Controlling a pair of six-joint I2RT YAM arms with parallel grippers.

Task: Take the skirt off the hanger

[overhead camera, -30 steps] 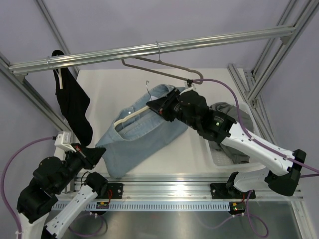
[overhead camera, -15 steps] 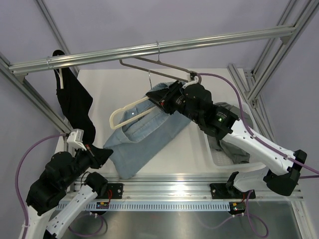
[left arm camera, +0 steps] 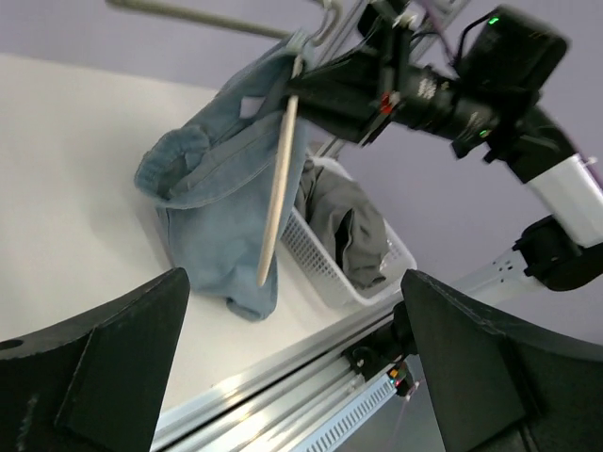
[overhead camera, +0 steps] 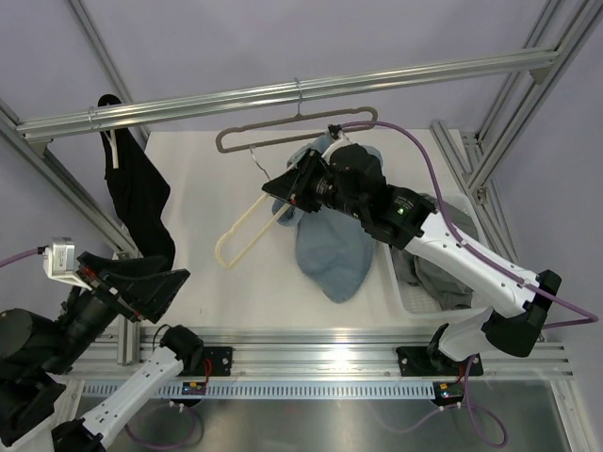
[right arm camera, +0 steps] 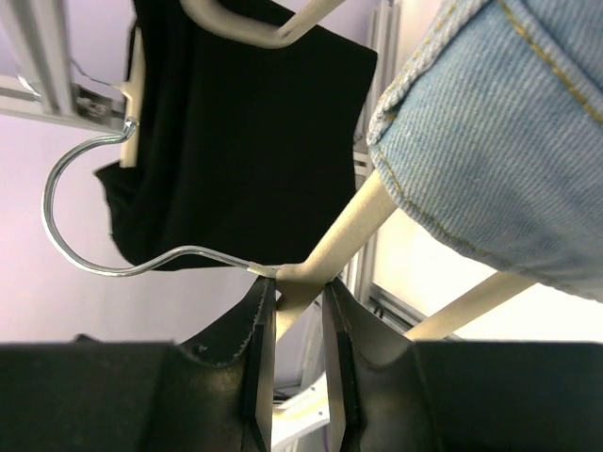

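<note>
1. Left gripper (overhead camera: 154, 282): its fingers stood spread wide, held nothing, and were well apart from every garment.
2. Right gripper (right arm camera: 297, 294): its fingers were clamped on the neck of a cream hanger (overhead camera: 247, 226), with jeans (overhead camera: 334, 250) draped below them.
3. Skirt (left arm camera: 339, 221): it lay crumpled in the basket (left arm camera: 311, 266), to the right of the right fingers, touching neither gripper.
4. Hanger (overhead camera: 222, 142): it hung bare on the rail (overhead camera: 188, 102), just above the right fingers.

open tabletop (overhead camera: 212, 184) between black garment (overhead camera: 141, 202) and jeans (overhead camera: 334, 247), hanger (overhead camera: 222, 141) on rail (overhead camera: 188, 105) overhead, basket (overhead camera: 399, 288) at right
</note>
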